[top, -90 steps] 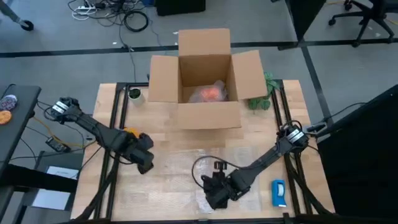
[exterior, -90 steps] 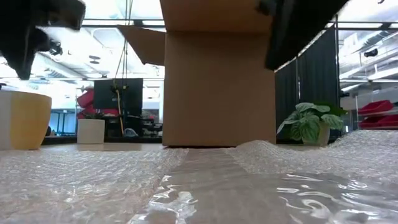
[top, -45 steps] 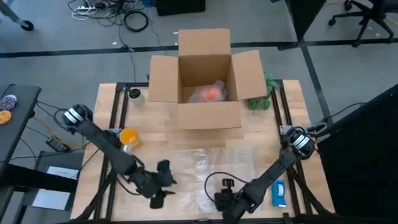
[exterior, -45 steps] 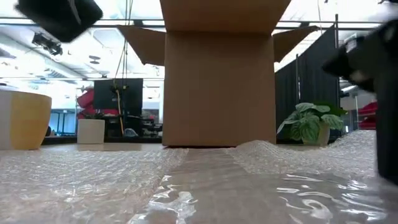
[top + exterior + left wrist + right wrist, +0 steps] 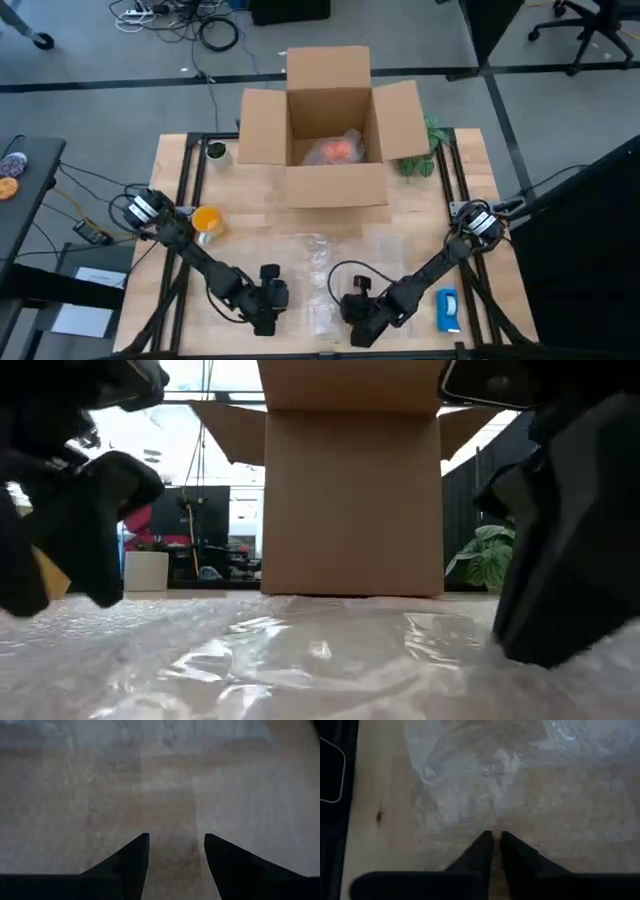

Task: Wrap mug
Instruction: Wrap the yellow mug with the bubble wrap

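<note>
High view shows both arms reaching down to the near edge of the bubble wrap sheet (image 5: 330,262), which is spread flat on the tabletop (image 5: 420,215), probably so it can be lifted or folded. The left tool (image 5: 268,312) sits at the sheet's near-left corner; its wrist view shows the fingers spread apart over the wrap, grasping nothing. The right tool (image 5: 352,320) sits at the near middle, its fingers nearly pinched together, seemingly nipping the sheet's edge. The orange mug (image 5: 206,221) stands well apart by the left edge, unwrapped. An open cardboard box (image 5: 330,135) waits beyond, presumably for packing.
</note>
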`<state>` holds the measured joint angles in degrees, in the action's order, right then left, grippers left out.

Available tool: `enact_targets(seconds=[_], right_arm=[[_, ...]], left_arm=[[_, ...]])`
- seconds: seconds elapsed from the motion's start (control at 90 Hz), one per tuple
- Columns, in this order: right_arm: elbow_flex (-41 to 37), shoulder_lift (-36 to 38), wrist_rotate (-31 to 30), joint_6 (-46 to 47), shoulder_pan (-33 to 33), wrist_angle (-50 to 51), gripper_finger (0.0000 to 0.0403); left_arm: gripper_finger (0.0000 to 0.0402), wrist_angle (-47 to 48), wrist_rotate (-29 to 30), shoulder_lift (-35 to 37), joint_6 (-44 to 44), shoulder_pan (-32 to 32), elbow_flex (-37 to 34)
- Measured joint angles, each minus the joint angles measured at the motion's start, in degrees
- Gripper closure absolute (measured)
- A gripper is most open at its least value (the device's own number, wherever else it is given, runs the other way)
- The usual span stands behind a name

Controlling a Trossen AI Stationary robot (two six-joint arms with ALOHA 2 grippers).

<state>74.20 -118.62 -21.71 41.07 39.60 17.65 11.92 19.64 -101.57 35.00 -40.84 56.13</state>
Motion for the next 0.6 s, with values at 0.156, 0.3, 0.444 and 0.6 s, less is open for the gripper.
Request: enact_targets(seconds=[0.156, 0.3, 0.444, 0.6], right_arm=[[2.70, 0.50, 2.39, -3.07, -1.31, 1.10, 0.0401], [4.69, 4.32, 4.73, 2.63, -4.15, 1.92, 0.0402], [4.57, 8.12, 5.94, 12.63, -9.00, 3.85, 0.0403], [4.73, 12.33, 13.01, 13.65, -12.29, 1.66, 0.0403]], left_arm=[[0.0225, 2.89, 0.13, 1.40, -3.22, -0.45, 5.83], [0.0225, 10.89, 0.78, 1.76, -6.50, -1.08, 12.16], [0.0225, 11.67, 3.13, 1.93, -9.99, -1.32, 15.82], [0.0225, 11.70, 3.14, 1.93, -10.69, -2.19, 16.79]])
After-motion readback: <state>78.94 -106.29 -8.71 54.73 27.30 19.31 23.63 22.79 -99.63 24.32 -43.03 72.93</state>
